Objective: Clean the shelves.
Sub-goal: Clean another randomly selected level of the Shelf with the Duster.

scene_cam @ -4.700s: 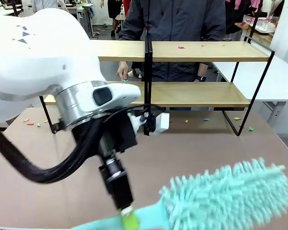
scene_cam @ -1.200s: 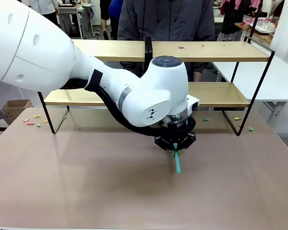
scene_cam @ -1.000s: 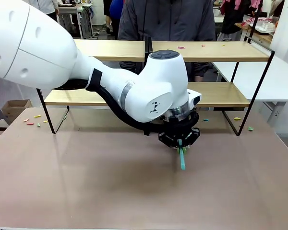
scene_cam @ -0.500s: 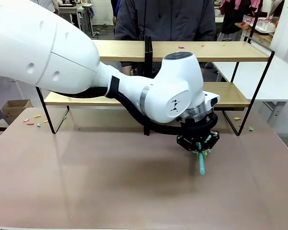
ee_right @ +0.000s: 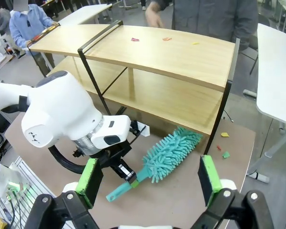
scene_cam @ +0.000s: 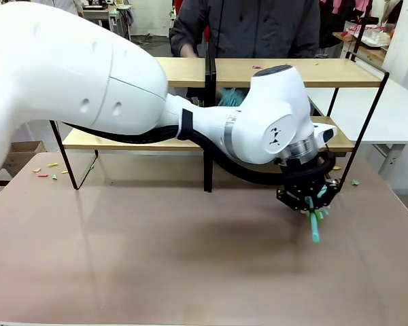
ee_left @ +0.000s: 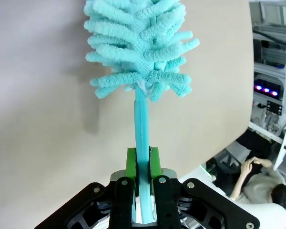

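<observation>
Teal duster [ee_left: 140, 43] handle clamped in left end effector [ee_left: 143, 160], head at 12 o'clock over bench [scene_cam: 156, 251], right end effector [ee_right: 149, 179] wide apart, empty, shelves [ee_right: 181, 52] at its 12 o'clock

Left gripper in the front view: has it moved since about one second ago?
Yes. The left gripper, holding the duster, has moved to the picture's right, away from the central black post of the shelves and toward their right leg.
</observation>
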`<state>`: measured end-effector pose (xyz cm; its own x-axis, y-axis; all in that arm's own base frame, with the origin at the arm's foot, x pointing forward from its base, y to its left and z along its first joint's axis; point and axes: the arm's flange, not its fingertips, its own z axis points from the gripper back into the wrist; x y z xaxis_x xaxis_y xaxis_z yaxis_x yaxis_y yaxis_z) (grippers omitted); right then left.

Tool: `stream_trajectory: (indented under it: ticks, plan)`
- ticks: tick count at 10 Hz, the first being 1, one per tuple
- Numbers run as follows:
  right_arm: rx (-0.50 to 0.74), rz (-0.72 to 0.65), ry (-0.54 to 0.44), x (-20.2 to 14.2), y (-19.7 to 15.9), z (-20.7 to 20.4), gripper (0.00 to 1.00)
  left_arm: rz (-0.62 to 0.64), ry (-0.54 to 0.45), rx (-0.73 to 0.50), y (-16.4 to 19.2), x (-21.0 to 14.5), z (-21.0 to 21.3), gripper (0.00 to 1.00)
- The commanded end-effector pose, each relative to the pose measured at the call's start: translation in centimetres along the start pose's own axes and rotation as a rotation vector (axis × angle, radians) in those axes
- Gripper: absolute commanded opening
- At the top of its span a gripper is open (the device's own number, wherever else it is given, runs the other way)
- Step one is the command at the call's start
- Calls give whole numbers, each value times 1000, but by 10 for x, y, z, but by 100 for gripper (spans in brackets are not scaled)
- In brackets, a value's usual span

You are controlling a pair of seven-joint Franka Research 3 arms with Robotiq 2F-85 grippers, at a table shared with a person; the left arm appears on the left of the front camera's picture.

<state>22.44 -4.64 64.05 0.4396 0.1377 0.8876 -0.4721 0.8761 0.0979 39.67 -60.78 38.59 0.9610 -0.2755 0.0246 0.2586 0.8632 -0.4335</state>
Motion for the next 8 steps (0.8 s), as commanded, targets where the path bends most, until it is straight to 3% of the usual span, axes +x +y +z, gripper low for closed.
stream_trajectory:
  ticks: [1,2,4,8]
  plan:
    - [-1,0,-1,1,0,0,100,-7,27,-92,-24,19,-1,12]
    - [-1,0,-1,1,0,0,100,11,28,-231,-35,26,-2,12]
    - [-1,0,-1,1,0,0,100,19,-69,-385,-34,30,7,12]
    - [-1,0,-1,1,0,0,100,-61,-54,-311,-23,12,21,12]
